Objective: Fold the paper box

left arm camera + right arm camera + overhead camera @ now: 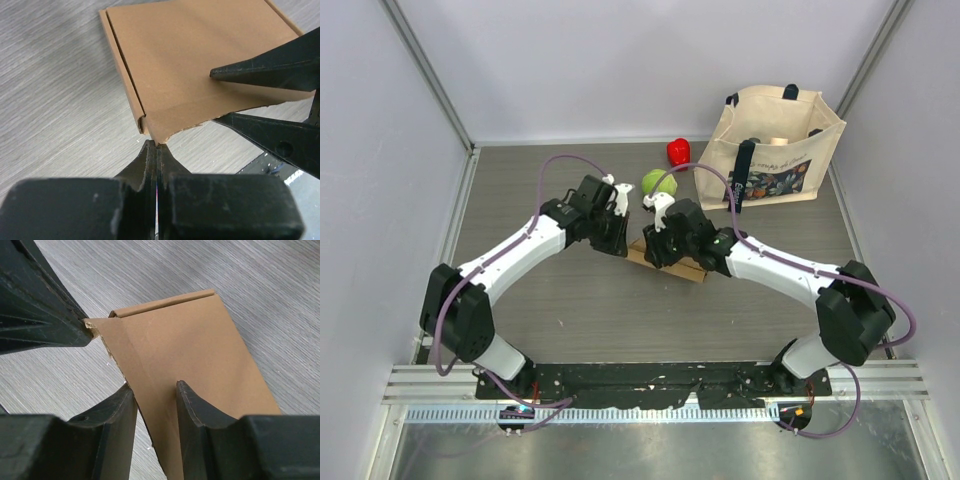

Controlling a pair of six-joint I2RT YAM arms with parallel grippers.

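Pinching the paper box corner: left pincer; right pincer gapes astride its edge.

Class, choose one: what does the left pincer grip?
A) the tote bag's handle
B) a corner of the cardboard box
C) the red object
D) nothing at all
B: in the left wrist view, the left pincer has its closed tips pinching the torn corner of the paper box.

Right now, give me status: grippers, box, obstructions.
Left gripper shut on box corner. Right gripper open, jaws straddling its lifted edge. Tote, green thing, red thing behind, apart from box.
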